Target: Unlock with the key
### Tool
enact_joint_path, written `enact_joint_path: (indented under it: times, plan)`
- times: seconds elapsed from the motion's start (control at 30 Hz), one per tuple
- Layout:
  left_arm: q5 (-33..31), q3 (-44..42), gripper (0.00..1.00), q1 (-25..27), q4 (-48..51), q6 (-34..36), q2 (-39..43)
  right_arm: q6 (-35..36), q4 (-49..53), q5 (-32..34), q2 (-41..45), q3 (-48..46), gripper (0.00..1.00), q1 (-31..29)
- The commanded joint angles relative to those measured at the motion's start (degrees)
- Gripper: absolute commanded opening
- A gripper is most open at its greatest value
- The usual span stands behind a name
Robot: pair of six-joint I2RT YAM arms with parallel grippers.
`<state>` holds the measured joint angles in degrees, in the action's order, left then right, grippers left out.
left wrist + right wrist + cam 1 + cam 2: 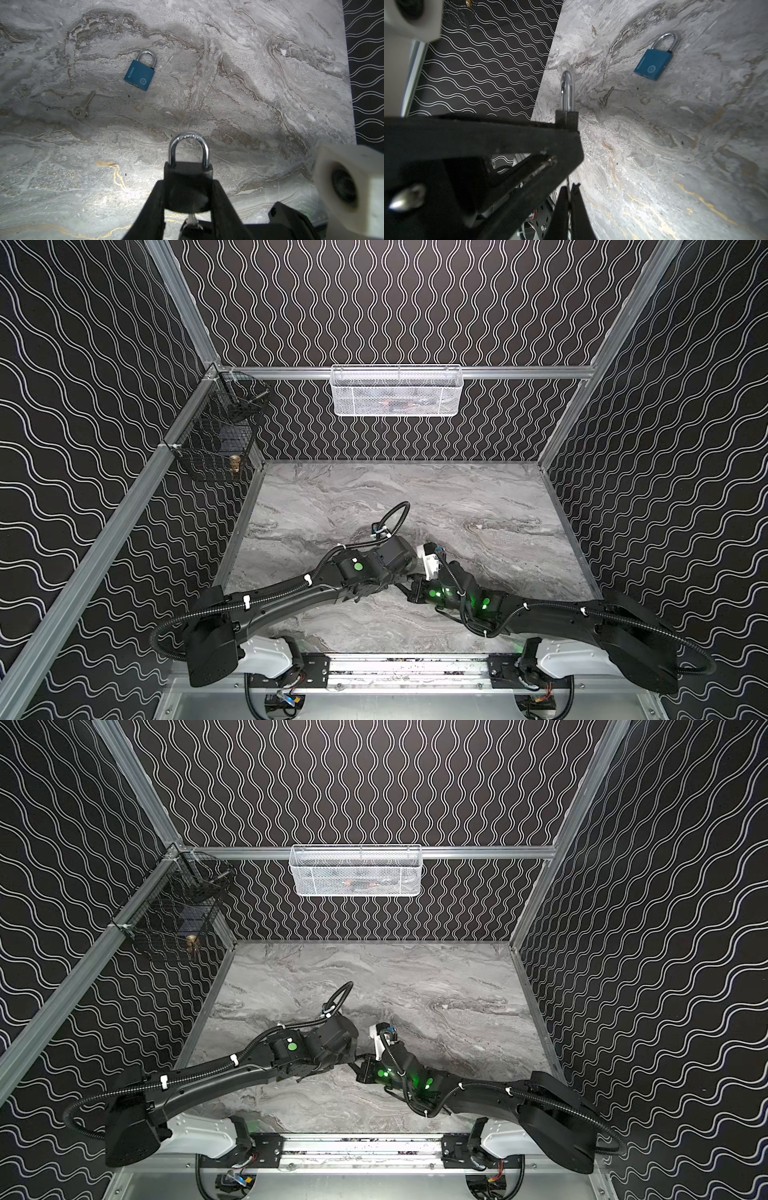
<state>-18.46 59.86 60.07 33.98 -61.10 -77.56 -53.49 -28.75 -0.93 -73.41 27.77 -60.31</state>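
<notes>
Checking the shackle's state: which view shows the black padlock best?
The left wrist view: the black padlock faces the camera, clamped in the left hand, both shackle legs in the body. The right wrist view shows the black padlock edge-on. In both top views the arms hide it.

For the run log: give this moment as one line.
left tool grips black padlock with steel shackle; right tool shut on silver key at its base; shackle closed; blue padlock, loose silver key on marble table
</notes>
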Motion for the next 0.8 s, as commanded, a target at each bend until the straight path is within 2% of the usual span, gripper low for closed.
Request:
enact_joint_path:
  times: [0.0,0.13,0.27,0.4,0.63,0.77]
  plan:
    - [5.05,-0.47,0.15,0.83,2.75,1.59,0.38,2.77,-5.19,3.40,0.55,1.91,0.00,0.02]
    - [4.80,-0.10,0.14,1.53,4.17,2.47,0.03,2.10,-6.86,2.89,0.24,1.48,0.00,0.29]
    - [3.39,-0.57,0.14,1.71,5.79,3.14,-0.20,-1.48,-14.29,-1.50,-0.05,-1.56,0.00,3.01]
    - [3.49,-0.72,0.13,1.71,6.36,4.14,-0.27,-0.71,-12.13,-3.01,0.27,-0.63,0.00,3.76]
    - [-0.97,0.07,0.13,1.71,10.32,3.64,0.03,0.54,-9.70,-4.81,1.31,0.15,0.00,3.71]
    - [-0.47,-0.22,0.13,1.71,8.99,2.70,0.81,0.33,-9.37,-5.07,1.33,-0.24,0.00,3.71]
